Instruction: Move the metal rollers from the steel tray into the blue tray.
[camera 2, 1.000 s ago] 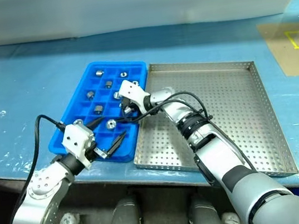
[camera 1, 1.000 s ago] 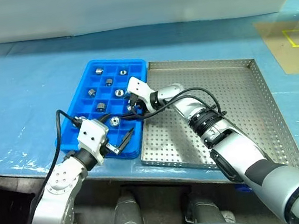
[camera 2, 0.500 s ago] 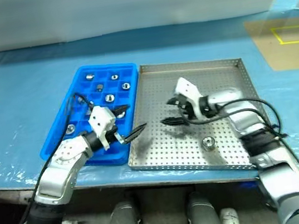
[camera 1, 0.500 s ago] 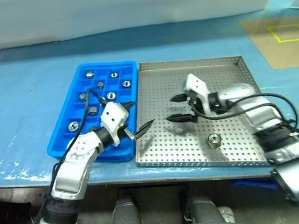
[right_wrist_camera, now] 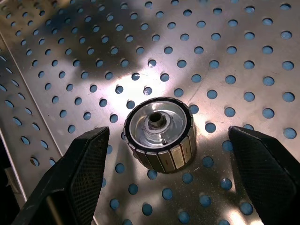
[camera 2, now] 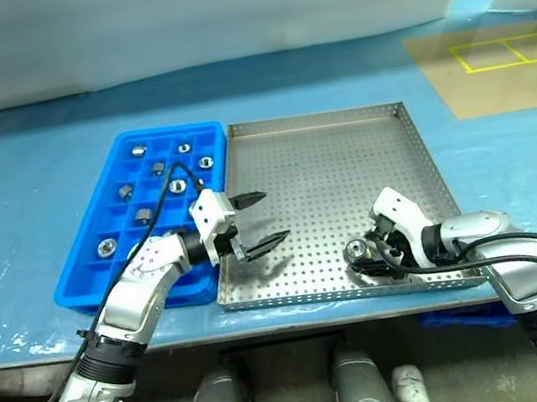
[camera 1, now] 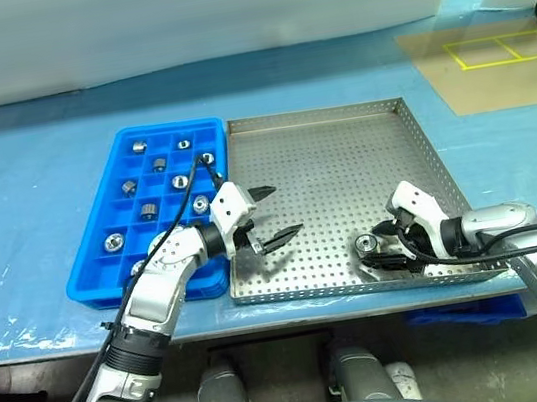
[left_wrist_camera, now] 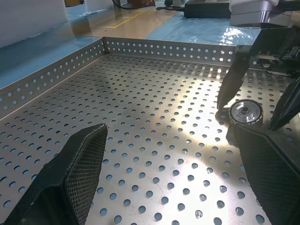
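Note:
One metal roller lies flat on the steel tray, near the middle of its front edge. My right gripper is down at it, open. Its fingers stand on either side of the roller with gaps showing, touching nothing. My left gripper hovers open and empty over the left part of the steel tray, pointing toward the roller. The blue tray sits left of the steel tray, and several rollers rest in its compartments.
Both trays lie on a blue plastic-covered table. A brown board with yellow markings lies at the far right. The steel tray's perforated floor is bare between my two grippers. A black cable arches from my left wrist over the blue tray.
My right gripper left the blue tray, crossed the steel tray and came down around the roller near the front edge. My left gripper moved from the blue tray's front to over the steel tray.

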`<control>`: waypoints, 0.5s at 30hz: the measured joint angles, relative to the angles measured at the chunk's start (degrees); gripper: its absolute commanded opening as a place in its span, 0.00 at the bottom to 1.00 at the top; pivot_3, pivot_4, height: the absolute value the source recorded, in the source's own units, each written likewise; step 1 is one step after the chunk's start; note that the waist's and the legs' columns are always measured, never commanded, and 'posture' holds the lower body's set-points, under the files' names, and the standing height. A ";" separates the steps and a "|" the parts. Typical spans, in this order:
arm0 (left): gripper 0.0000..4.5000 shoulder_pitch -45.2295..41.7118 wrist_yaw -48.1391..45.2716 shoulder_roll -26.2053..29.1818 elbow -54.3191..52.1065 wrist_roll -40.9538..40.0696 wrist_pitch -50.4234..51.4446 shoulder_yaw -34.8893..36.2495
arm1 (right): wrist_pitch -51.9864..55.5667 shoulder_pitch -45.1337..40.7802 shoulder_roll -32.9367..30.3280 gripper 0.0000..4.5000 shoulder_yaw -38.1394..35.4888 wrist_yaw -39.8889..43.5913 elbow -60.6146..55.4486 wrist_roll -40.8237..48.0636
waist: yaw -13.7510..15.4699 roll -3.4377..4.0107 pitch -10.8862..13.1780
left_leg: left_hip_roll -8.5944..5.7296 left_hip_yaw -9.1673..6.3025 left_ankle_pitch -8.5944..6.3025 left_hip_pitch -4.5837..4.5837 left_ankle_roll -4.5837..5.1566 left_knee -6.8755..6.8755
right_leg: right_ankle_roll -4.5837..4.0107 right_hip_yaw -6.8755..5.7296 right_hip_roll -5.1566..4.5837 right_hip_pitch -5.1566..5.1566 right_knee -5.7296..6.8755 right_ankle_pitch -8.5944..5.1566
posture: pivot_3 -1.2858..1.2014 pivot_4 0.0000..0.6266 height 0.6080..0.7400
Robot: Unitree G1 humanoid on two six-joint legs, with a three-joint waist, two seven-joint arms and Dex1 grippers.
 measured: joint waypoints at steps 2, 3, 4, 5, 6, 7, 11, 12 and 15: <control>1.00 -0.01 -0.23 0.01 0.00 0.06 -0.01 0.00 | -0.24 0.04 0.05 0.66 0.00 -1.23 0.44 -0.04 | 0.04 0.00 0.00 | -0.01 -0.01 -0.02 0.08 0.04 0.00 | 0.04 0.00 0.00 0.18 -0.13 -0.02 | 0.40 0.24 1.00; 1.00 -0.01 -0.27 0.02 0.00 0.08 -0.01 0.01 | -0.32 0.00 0.07 0.58 -0.02 -1.60 0.64 -0.03 | 0.05 0.00 0.00 | -0.01 -0.01 -0.04 0.08 0.06 0.00 | 0.04 0.00 0.00 0.20 -0.17 -0.02 | 0.40 0.24 1.00; 1.00 -0.01 -0.38 0.07 0.00 0.14 -0.01 0.01 | -0.40 -0.22 0.44 0.50 -0.07 -2.13 0.89 0.06 | 0.00 0.00 0.00 | -0.02 -0.01 -0.05 0.08 0.08 0.00 | 0.05 0.00 0.00 0.22 -0.23 -0.01 | 0.41 0.24 1.00; 1.00 -0.01 -0.41 0.16 0.00 0.17 -0.01 0.01 | -0.42 -0.52 0.93 0.42 -0.06 -2.59 1.23 0.27 | -0.02 -0.01 -0.01 | -0.01 -0.01 -0.07 0.07 0.11 -0.01 | 0.05 0.00 0.00 0.23 -0.26 -0.01 | 0.41 0.24 1.00; 1.00 -0.01 -0.41 0.22 -0.01 0.22 0.00 0.02 | -0.42 -0.82 1.62 0.36 0.02 -2.81 1.45 0.51 | -0.02 -0.01 -0.01 | -0.02 -0.01 -0.08 0.06 0.13 -0.03 | 0.01 0.00 0.00 0.23 -0.30 0.02 | 0.41 0.24 1.00; 1.00 -0.01 -0.40 0.31 -0.03 0.26 0.00 0.03 | -0.44 -1.16 2.06 0.35 0.16 -3.06 1.64 0.72 | -0.16 -0.01 -0.01 | -0.01 -0.01 -0.09 0.06 0.14 -0.03 | -0.17 0.00 0.00 0.22 -0.31 0.14 | 0.42 0.24 1.00; 1.00 0.72 -0.03 1.33 -1.27 0.30 0.13 0.26 | -0.62 -3.79 4.31 0.35 1.21 -3.31 3.44 1.29 | -0.25 0.00 0.00 | 0.01 -0.01 -0.10 0.00 0.14 -0.14 | -0.29 -0.03 0.01 0.13 -0.34 0.21 | 0.44 0.24 1.00; 1.00 1.14 0.18 1.69 -1.83 0.30 0.21 0.49 | -1.02 -5.09 5.42 0.35 1.44 -3.43 4.30 1.36 | -0.23 0.00 0.00 | 0.01 -0.01 -0.10 -0.04 0.13 -0.16 | -0.30 -0.04 0.01 0.09 -0.35 0.21 | 0.44 0.24 1.00; 1.00 2.60 1.32 2.93 -3.83 0.32 0.80 1.24 | -3.38 -10.77 9.34 0.35 2.83 -3.58 6.87 1.56 | -0.13 0.02 0.00 | 0.01 -0.01 -0.10 -0.11 0.13 -0.17 | -0.32 -0.06 0.01 0.01 -0.35 0.22 | 0.47 0.24 1.00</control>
